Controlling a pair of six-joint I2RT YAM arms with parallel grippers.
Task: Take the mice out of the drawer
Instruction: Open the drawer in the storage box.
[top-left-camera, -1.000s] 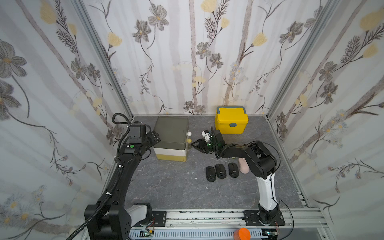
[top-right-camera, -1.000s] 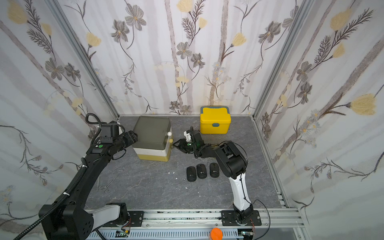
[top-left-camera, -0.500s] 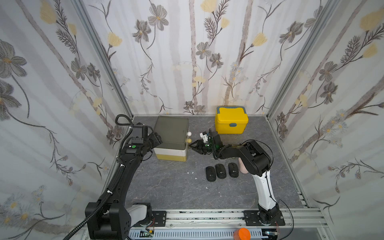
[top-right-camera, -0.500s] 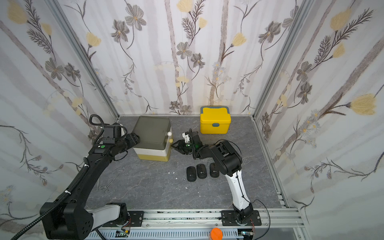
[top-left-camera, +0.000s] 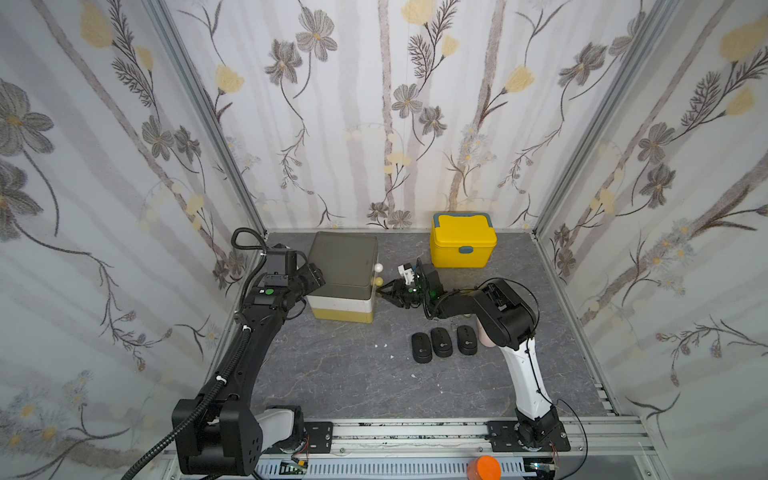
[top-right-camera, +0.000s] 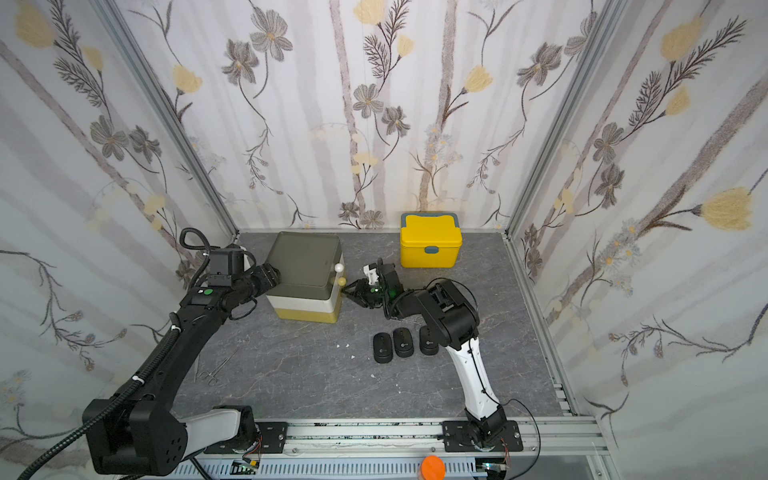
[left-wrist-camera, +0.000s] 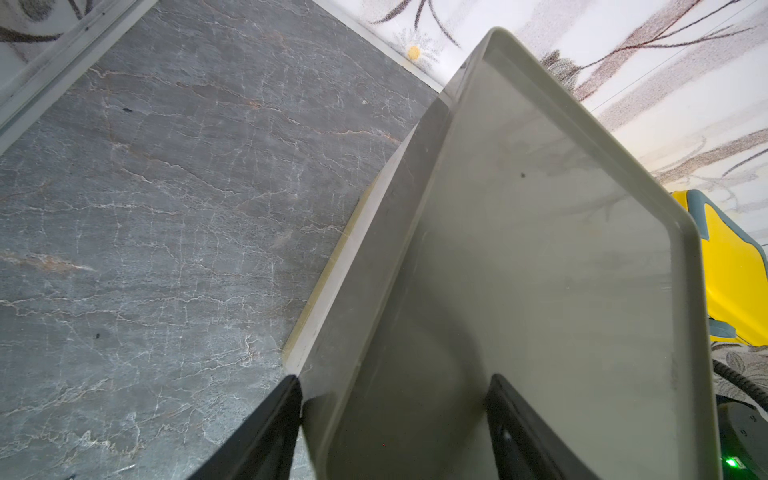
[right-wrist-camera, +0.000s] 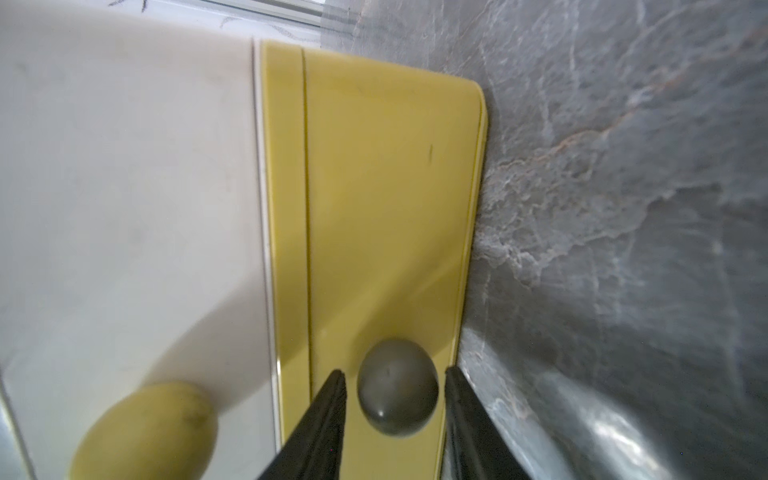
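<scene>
Mice (top-left-camera: 441, 343) — three black on table (top-left-camera: 353, 374). Your right gripper (right-wrist-camera: 395, 372) now narrower around drawer (right-wrist-camera: 386, 187) knob (right-wrist-camera: 397, 388), gaps left — pull next. Left gripper (left-wrist-camera: 395, 379), part-open, straddles cabinet (left-wrist-camera: 540, 249) edge.

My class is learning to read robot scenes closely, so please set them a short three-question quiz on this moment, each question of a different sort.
1. True or false: the right hand is gripping a mouse.
2. How many black mice lie in a row on the table?
3. The left hand is at: A) the yellow box; B) the grey top of the drawer unit; C) the pink mouse.

Key:
1. False. Its jaws flank the grey knob of the yellow bottom drawer.
2. Three.
3. B.
</scene>
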